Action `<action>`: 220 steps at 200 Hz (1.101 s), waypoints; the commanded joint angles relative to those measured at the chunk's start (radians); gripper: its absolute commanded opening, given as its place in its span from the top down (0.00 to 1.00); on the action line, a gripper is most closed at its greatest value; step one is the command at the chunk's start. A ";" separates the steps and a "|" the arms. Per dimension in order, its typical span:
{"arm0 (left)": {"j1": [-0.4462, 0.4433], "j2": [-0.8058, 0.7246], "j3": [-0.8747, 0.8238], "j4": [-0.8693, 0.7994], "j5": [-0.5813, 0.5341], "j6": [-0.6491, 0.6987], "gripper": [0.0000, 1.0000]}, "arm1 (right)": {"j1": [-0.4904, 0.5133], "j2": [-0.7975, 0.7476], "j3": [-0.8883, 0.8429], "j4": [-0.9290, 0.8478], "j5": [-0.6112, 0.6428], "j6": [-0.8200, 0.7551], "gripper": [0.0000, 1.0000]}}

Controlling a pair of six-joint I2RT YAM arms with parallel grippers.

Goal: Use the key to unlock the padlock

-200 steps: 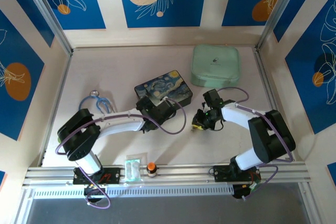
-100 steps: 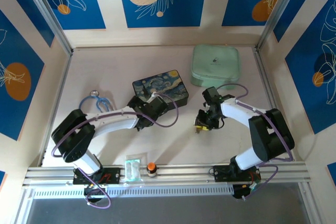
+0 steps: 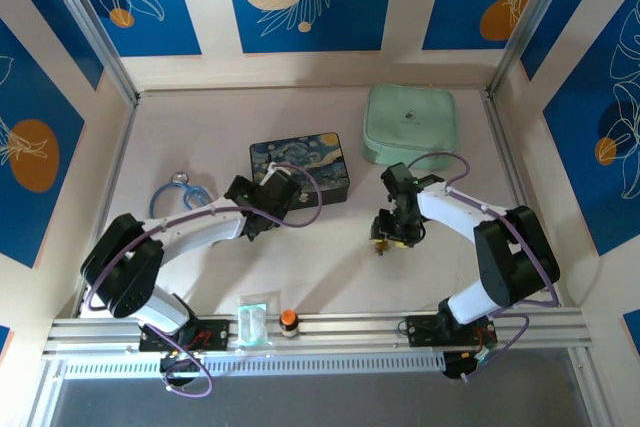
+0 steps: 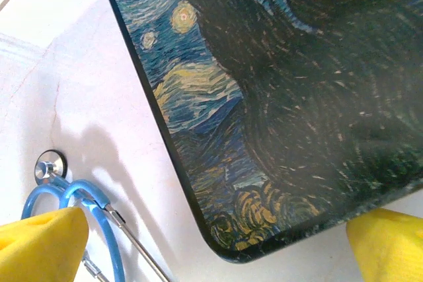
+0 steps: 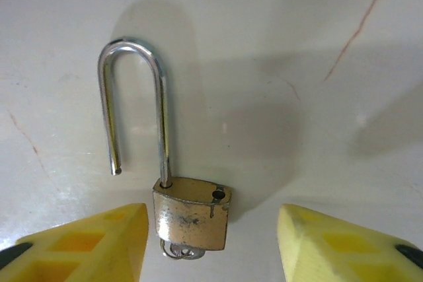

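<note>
**Padlock lies undone on table, R gripper parted around it.**

Small brass-gold padlock w/ thin silver U-shackle [image 5: 192,219] lies flat on the white table [image 5: 310,44], approx 4 o'clock from table centre in top view. Shackle points to 12 o'clock w/ its short leg clear of the body, so the lock reads as released. Tiny silvery key [image 5: 180,251] pokes out at the body's 6 o'clock end, prob. seated in the keyhole, but too small to be sure. R gripper [image 5: 211,216] has its yellow fingers apart at 8 and 4 o'clock of the padlock, touching nothing, so no hold. L gripper [image 4: 215,246] is spread wide and empty over a corner of the dark blue painted box [image 4: 297,97], w/ a blue stethoscope [image 4: 49,166] nearby. I'd judge it's just been shifting and turning the box.
</note>
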 commanded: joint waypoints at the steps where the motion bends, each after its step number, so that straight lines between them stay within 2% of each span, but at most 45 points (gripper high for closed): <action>1: 0.013 -0.026 -0.008 0.030 0.033 0.000 0.01 | 0.017 -0.066 0.023 -0.016 0.022 -0.002 0.41; 27: 0.019 -0.050 -0.013 0.026 0.031 0.009 0.01 | 0.027 -0.128 0.021 0.000 0.047 0.001 0.33; 65: 0.019 -0.184 -0.075 0.046 0.168 -0.033 0.01 | 0.042 -0.259 -0.007 0.054 0.112 -0.011 0.22; 70: 0.018 -0.211 -0.084 0.047 0.183 -0.038 0.01 | 0.043 -0.276 -0.009 0.060 0.124 -0.013 0.08; 78: 0.018 -0.250 -0.101 0.054 0.213 -0.048 0.01 | 0.042 -0.301 -0.012 0.066 0.148 -0.019 0.05; 81: 0.019 -0.266 -0.109 0.060 0.226 -0.048 0.01 | 0.042 -0.310 -0.012 0.066 0.158 -0.021 0.00; 97: 0.019 -0.342 -0.146 0.093 0.299 -0.042 0.01 | 0.040 -0.350 -0.012 0.078 0.196 -0.046 0.01; 126: 0.031 -0.425 -0.159 0.089 0.335 -0.079 0.01 | 0.031 -0.406 -0.012 0.102 0.240 -0.090 0.01; 148: 0.055 -0.467 -0.164 0.108 0.421 -0.125 0.01 | 0.029 -0.468 -0.042 0.163 0.235 -0.124 0.01; 165: 0.067 -0.483 -0.168 0.128 0.439 -0.151 0.01 | 0.024 -0.513 -0.073 0.212 0.229 -0.145 0.01; 180: 0.089 -0.489 -0.173 0.142 0.427 -0.166 0.01 | 0.013 -0.536 -0.094 0.241 0.233 -0.175 0.01; 205: 0.142 -0.494 -0.193 0.169 0.329 -0.181 0.01 | -0.029 -0.540 -0.136 0.307 0.279 -0.188 0.01; 220: 0.183 -0.496 -0.196 0.190 0.332 -0.171 0.01 | -0.072 -0.538 -0.139 0.335 0.241 -0.173 0.01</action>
